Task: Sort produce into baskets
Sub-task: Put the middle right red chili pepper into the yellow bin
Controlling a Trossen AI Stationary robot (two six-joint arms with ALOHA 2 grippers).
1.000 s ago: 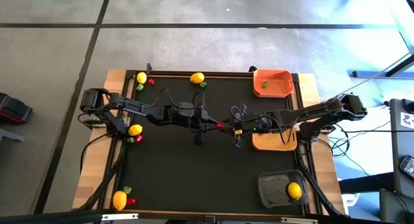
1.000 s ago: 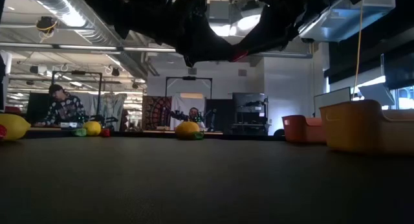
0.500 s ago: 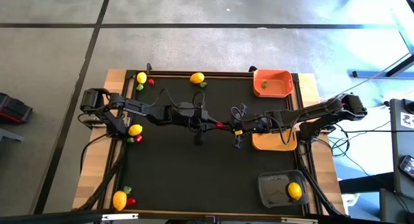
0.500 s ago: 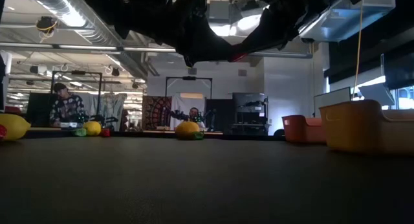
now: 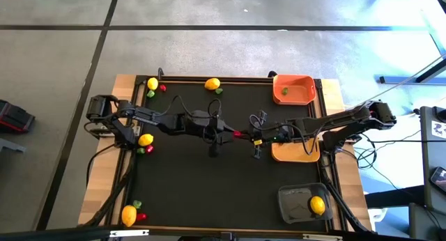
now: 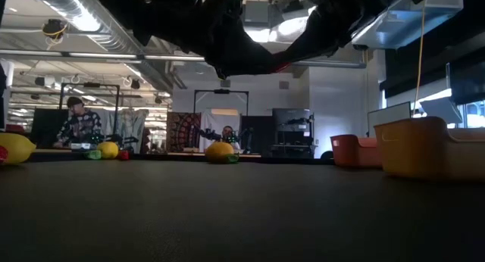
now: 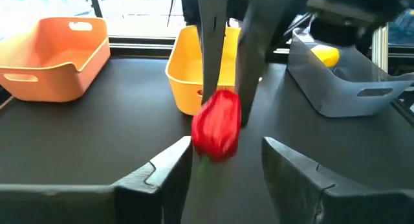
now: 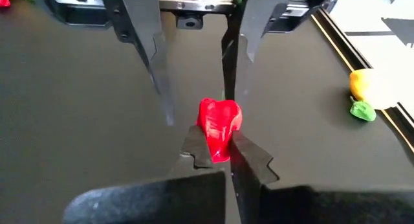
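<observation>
Here, above the middle of the black mat (image 5: 209,178), my right gripper (image 8: 220,153) is clenched on a red piece (image 8: 218,125), pinching its lower end between both fingertips. My left gripper (image 7: 223,156) faces it from the other side with its fingers spread apart, the red piece (image 7: 217,123) sitting between them but gripped only by the right one's thin fingers (image 7: 210,49).

In the high view the two grippers meet nose to nose (the red piece (image 5: 237,135) shows as a small dot between them), well above the table in the low view.

The orange basket (image 5: 293,89) sits at the far right corner with a tiny green piece (image 5: 283,91) inside. The yellow-tan basket (image 5: 296,152) lies partly under my right arm. The dark grey basket (image 5: 304,203) near the right front corner holds a lemon (image 5: 317,205).

Other lemons rest along the mat's far edge (image 5: 212,83), at the far left corner (image 5: 152,83), by the left edge (image 5: 145,139) and at the near left corner (image 5: 129,214), each with small red or green bits beside it.
</observation>
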